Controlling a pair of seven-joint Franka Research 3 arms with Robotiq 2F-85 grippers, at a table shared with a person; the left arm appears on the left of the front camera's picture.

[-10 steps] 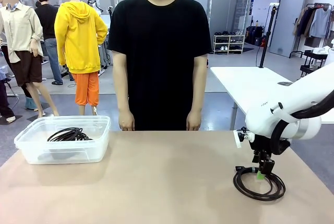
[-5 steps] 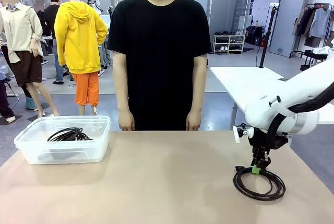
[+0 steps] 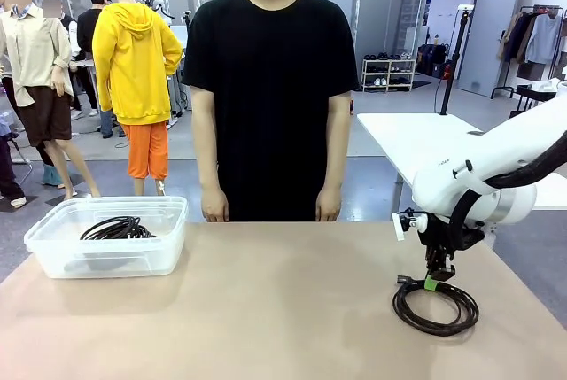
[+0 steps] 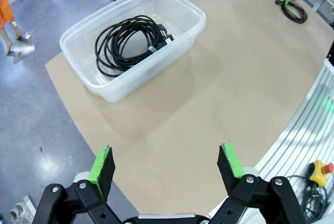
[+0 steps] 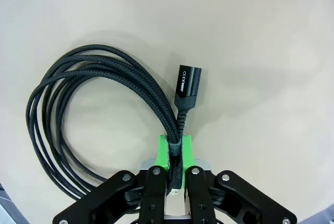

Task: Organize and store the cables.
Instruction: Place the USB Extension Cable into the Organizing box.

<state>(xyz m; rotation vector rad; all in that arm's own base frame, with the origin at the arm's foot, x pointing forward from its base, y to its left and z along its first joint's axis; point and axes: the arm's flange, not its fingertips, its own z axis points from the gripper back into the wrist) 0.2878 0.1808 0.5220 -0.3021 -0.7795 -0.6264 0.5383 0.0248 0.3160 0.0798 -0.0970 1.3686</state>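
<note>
one coiled cable (image 4: 128, 44) already lay in clear bin (image 4: 177, 28). right gripper (image 5: 175, 153) was clenched on second cable coil (image 3: 436, 306), coil on table (image 3: 266, 309), transfer pending. left gripper (image 4: 167, 164) was released, empty.

Grey glossy floor (image 3: 372, 185), white side table (image 3: 425, 145), shoe rack (image 3: 388, 74), glass partitions behind.

Open tabletop (image 3: 283, 309) between clear bin (image 3: 53, 252) at left and coiled cable (image 3: 436, 307) at right.
</note>
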